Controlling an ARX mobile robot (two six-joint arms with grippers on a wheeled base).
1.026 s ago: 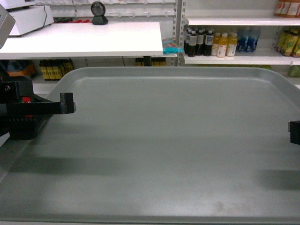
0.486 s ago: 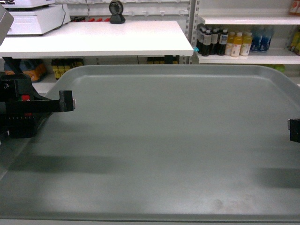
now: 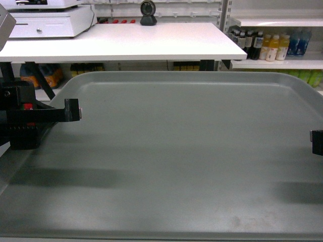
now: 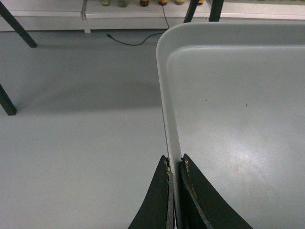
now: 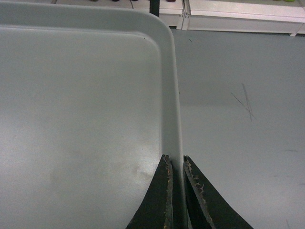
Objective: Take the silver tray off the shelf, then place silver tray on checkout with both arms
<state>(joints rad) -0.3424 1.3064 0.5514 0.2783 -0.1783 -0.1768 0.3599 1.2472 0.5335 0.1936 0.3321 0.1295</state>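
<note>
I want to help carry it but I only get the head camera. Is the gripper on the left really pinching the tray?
Observer: Yes. The left wrist view shows the left gripper shut on the rim of the silver tray, one finger on each side of it.
Operator: And the one on the right? I only see a tiny black bit.
Observer: The right gripper is pinching the opposite rim the same way.
Operator: What's under the tray?
Observer: Bare grey floor shows beside both edges, so the tray hangs in the air, not yet on the checkout.
</note>
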